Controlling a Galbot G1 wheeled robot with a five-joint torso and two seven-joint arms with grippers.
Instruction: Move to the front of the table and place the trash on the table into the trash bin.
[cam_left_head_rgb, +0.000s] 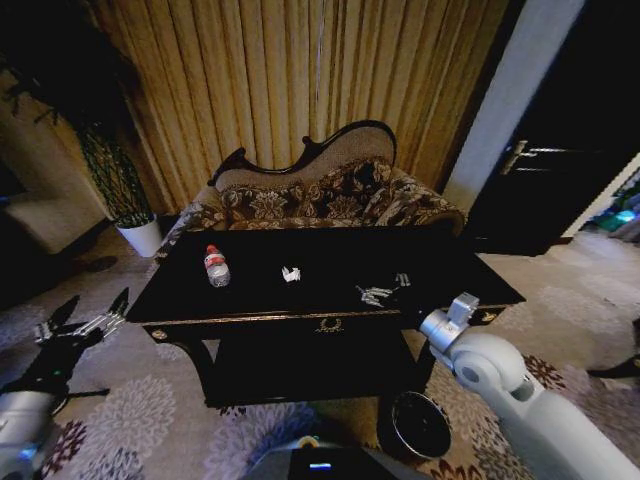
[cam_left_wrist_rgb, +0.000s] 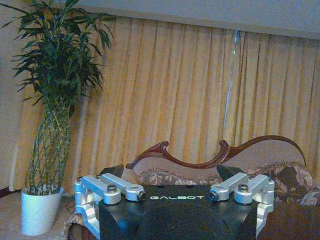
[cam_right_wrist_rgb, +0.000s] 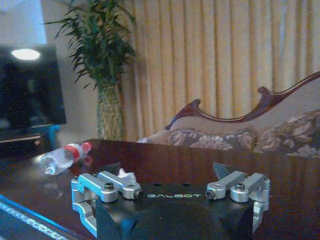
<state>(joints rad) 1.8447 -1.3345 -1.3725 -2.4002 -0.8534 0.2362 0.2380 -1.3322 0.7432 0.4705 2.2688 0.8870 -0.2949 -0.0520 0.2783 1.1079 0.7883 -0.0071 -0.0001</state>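
The black table (cam_left_head_rgb: 250, 317) with gold trim stands right in front of me. On its top lie a clear bottle (cam_left_head_rgb: 216, 266) with a red label, on its side at the left, and a white paper ball (cam_left_head_rgb: 291, 273) near the middle. My right gripper (cam_left_head_rgb: 386, 290) hovers low over the table's right part, open and holding nothing. In the right wrist view the paper ball (cam_right_wrist_rgb: 127, 176) sits just past one finger and the bottle (cam_right_wrist_rgb: 62, 157) lies farther off. The round trash bin (cam_left_head_rgb: 421, 424) stands on the carpet under my right arm. My left gripper (cam_left_head_rgb: 93, 306) hangs open left of the table.
A patterned sofa (cam_left_head_rgb: 320, 195) stands behind the table, before tan curtains. A tall plant in a white pot (cam_left_head_rgb: 141, 237) is at the back left. A dark door (cam_left_head_rgb: 545, 170) is at the right. Floral carpet surrounds the table.
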